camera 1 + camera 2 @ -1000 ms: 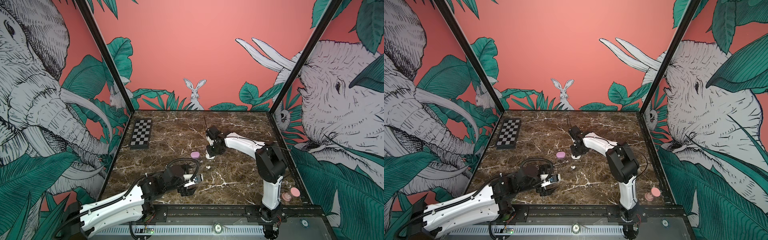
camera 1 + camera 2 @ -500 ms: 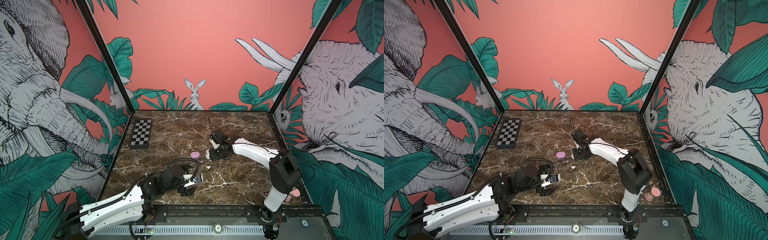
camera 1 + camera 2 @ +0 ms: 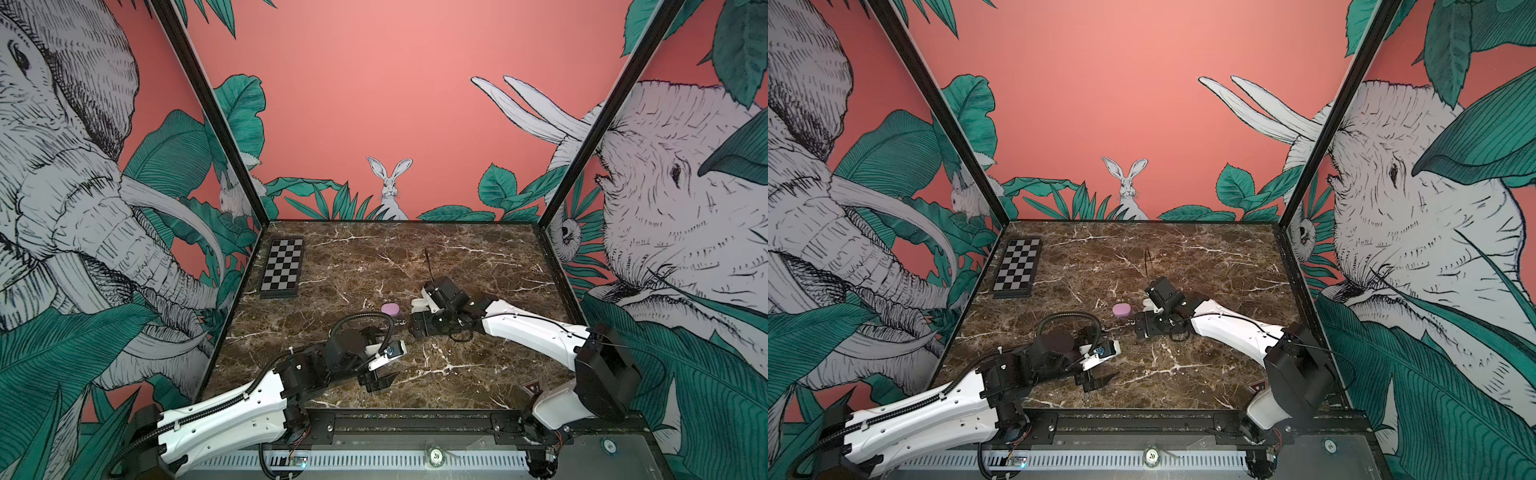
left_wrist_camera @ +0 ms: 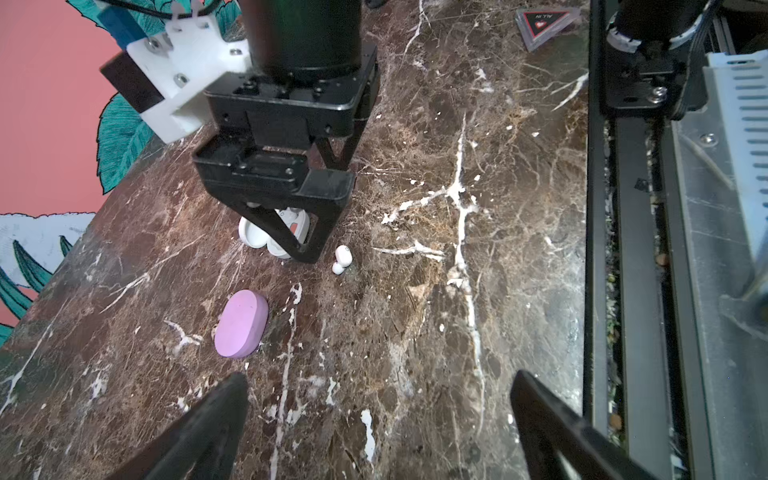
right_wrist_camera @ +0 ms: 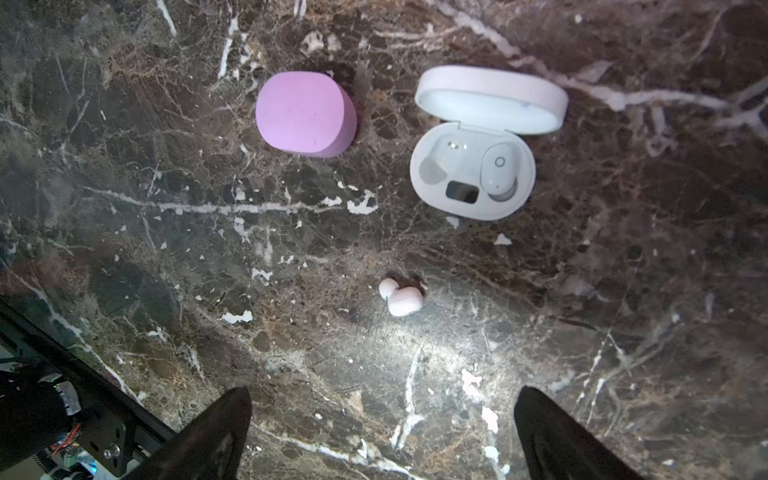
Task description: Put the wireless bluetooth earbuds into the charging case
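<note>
Jaws on the right arm stand spread and empty over the table, the loose white earbud lying just ahead of them, apart from both tips. Right wrist view alone shows inside the open white charging case: a second white earbud seated, the neighbouring socket unfilled. Left wrist view has that case mostly hidden behind those jaws. Left jaws, spread too, hang well apart from everything.

Open white case on marble, lid tipped back; one white bud seated inside, the other slot empty; closed lilac case beside it; loose bud nearby, touching neither; right gripper spread wide.
</note>
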